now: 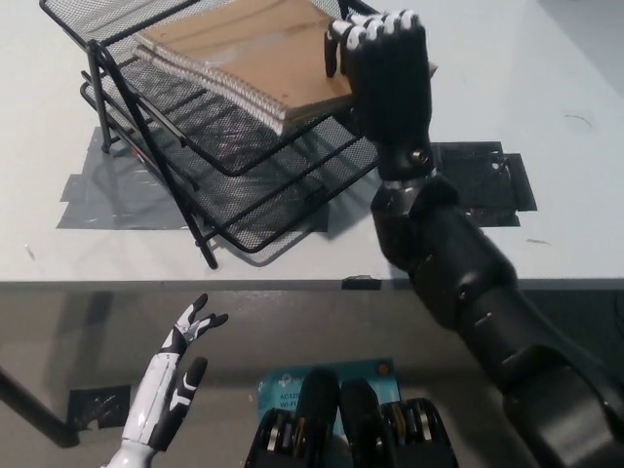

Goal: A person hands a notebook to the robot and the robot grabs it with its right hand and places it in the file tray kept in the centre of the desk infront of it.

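One notebook (255, 51) edge hidden under right robot hand (382, 60), grip indiscernible; left robot hand (174, 375) spread.

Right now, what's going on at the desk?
The black right hand is at the near corner of a stack of spiral notebooks held over the top level of the black mesh file tray on the desk. Its fingers are curled over the notebook edge, so it looks like it is holding on. One corner of the stack overhangs the tray on the right. The white left hand rests open below the desk edge, holding nothing.
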Tool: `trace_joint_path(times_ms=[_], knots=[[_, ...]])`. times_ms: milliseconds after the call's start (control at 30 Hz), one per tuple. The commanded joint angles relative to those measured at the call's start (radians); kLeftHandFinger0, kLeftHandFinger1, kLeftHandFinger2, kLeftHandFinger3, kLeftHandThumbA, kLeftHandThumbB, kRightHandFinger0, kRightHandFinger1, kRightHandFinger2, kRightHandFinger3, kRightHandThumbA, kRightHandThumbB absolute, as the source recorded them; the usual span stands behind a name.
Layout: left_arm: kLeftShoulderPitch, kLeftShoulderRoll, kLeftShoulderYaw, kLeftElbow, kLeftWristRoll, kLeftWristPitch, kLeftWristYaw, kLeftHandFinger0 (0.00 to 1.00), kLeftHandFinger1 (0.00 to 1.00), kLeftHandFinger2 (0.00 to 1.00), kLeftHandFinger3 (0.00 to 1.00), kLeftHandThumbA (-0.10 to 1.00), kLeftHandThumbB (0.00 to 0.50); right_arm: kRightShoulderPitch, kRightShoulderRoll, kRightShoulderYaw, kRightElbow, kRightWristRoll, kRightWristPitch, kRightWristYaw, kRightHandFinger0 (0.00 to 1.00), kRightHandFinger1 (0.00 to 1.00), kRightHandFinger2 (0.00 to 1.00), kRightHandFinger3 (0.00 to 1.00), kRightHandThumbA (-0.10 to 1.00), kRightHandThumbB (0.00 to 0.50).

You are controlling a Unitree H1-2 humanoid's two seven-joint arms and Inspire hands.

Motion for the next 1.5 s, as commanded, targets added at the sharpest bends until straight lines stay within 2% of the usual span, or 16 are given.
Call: trace_joint_path(times_ms=[0,100,233,467,600,633,667,700,933,1067,1100,1200,1267,1400,1433,1467], knots=[[-0.009,0.003,0.000,-0.031,0.016,-0.009,0.011,1.00,0.93,0.83,1.00,1.00,0.279,-0.049,0.023,0.002,0.005,0.056,-0.001,-0.107,0.00,0.00,0.10,0.13,0.81,0.000],[-0.010,0.002,0.000,-0.029,0.008,-0.011,0.008,0.99,0.92,0.82,1.00,1.00,0.273,-0.061,0.029,0.003,0.002,0.059,0.020,-0.123,0.00,0.00,0.15,0.24,0.89,0.000],[-0.012,0.004,0.000,-0.029,0.014,-0.014,0.010,0.98,0.92,0.82,1.00,1.00,0.270,-0.072,0.039,0.001,-0.005,0.068,0.049,-0.123,0.00,0.00,0.16,0.28,0.92,0.000],[-0.013,0.006,-0.003,-0.035,0.021,-0.012,0.008,0.96,0.89,0.81,1.00,1.00,0.252,-0.101,0.055,0.019,-0.006,0.073,0.053,-0.117,0.00,0.00,0.09,0.26,0.85,0.000],[-0.016,0.006,-0.003,-0.037,0.027,-0.012,0.008,0.94,0.88,0.81,1.00,1.00,0.256,-0.124,0.061,0.024,-0.001,0.084,0.051,-0.107,0.00,0.00,0.02,0.09,0.89,0.000],[-0.016,0.006,-0.003,-0.038,0.027,-0.011,0.007,0.94,0.88,0.81,1.00,1.00,0.257,-0.131,0.063,0.023,0.002,0.087,0.055,-0.103,0.00,0.00,0.03,0.21,0.89,0.000],[-0.015,0.006,-0.003,-0.039,0.027,-0.010,0.007,0.94,0.88,0.81,1.00,1.00,0.257,-0.134,0.064,0.023,0.003,0.090,0.056,-0.102,0.00,0.00,0.02,0.23,0.90,0.000],[-0.018,0.006,-0.002,-0.038,0.024,-0.012,0.007,0.94,0.88,0.80,1.00,1.00,0.258,-0.148,0.069,0.017,0.006,0.098,0.068,-0.095,0.00,0.00,0.03,0.05,0.90,0.000],[-0.019,0.000,-0.003,-0.042,0.017,-0.010,0.005,0.93,0.88,0.79,1.00,1.00,0.262,-0.190,0.089,0.005,0.074,0.137,0.097,-0.078,0.00,0.00,0.05,0.00,0.98,0.000],[-0.020,0.002,-0.005,-0.048,0.019,-0.002,0.001,0.93,0.87,0.79,1.00,1.00,0.264,-0.207,0.098,0.013,0.122,0.144,0.092,-0.125,0.00,0.00,0.04,0.07,0.89,0.000],[-0.025,0.002,-0.005,-0.048,0.019,-0.004,0.001,0.91,0.86,0.78,0.99,1.00,0.260,-0.212,0.099,0.010,0.129,0.147,0.090,-0.135,0.00,0.00,0.05,0.19,0.87,0.000],[-0.032,0.003,-0.006,-0.043,0.017,-0.010,0.001,0.91,0.86,0.78,0.99,1.00,0.259,-0.215,0.094,0.007,0.128,0.138,0.089,-0.142,0.00,0.00,0.02,0.25,0.72,0.000],[-0.032,0.004,-0.007,-0.046,0.018,-0.008,-0.001,0.90,0.85,0.79,0.99,1.00,0.257,-0.215,0.093,0.010,0.127,0.132,0.090,-0.142,0.00,0.00,0.01,0.30,0.72,0.000],[-0.033,0.008,-0.010,-0.043,0.020,-0.014,-0.004,0.89,0.85,0.79,0.99,1.00,0.250,-0.206,0.092,0.026,0.132,0.113,0.082,-0.142,0.00,0.00,0.00,0.10,0.70,0.000],[-0.033,0.008,-0.010,-0.042,0.023,-0.017,-0.002,0.89,0.85,0.78,0.97,1.00,0.253,-0.204,0.093,0.036,0.140,0.107,0.082,-0.142,0.00,0.00,0.00,0.29,0.67,0.000],[-0.032,0.008,-0.010,-0.041,0.025,-0.016,-0.002,0.90,0.85,0.78,0.97,1.00,0.260,-0.203,0.096,0.053,0.156,0.101,0.080,-0.142,0.00,0.00,0.00,0.34,0.58,0.000]])
